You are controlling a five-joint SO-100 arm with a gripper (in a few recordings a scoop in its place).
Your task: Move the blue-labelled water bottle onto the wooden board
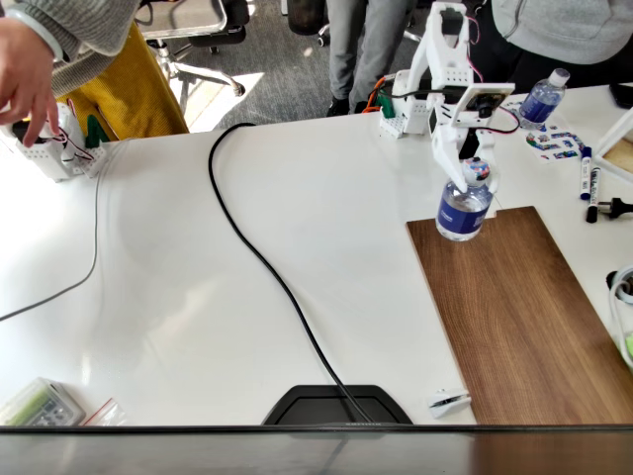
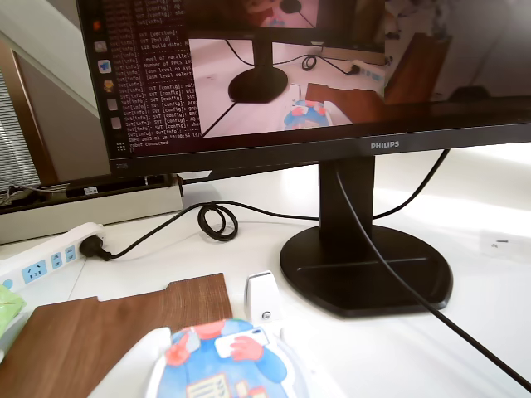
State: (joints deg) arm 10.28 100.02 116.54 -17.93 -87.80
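The blue-labelled water bottle [image 1: 463, 210] is a small squat clear bottle with a dark blue band and a whitish, red-marked cap [image 2: 220, 365]. It stands upright at the far left corner of the wooden board [image 1: 524, 317], and I cannot tell whether its base touches the wood. My white gripper [image 1: 470, 183] comes down from above and is shut on the bottle near its cap. In the wrist view the cap sits at the bottom, one white fingertip [image 2: 264, 303] just beyond it, and the board's [image 2: 99, 332] notched end lies to the left.
A longer blue-labelled bottle [image 1: 544, 97] stands at the back right, with markers [image 1: 588, 183] near it. A black cable [image 1: 267, 267] crosses the table to the monitor base [image 1: 336, 406]. A person's hand [image 1: 25, 79] is at the far left. The monitor stand [image 2: 365, 257] and a power strip [image 2: 41, 265] lie ahead.
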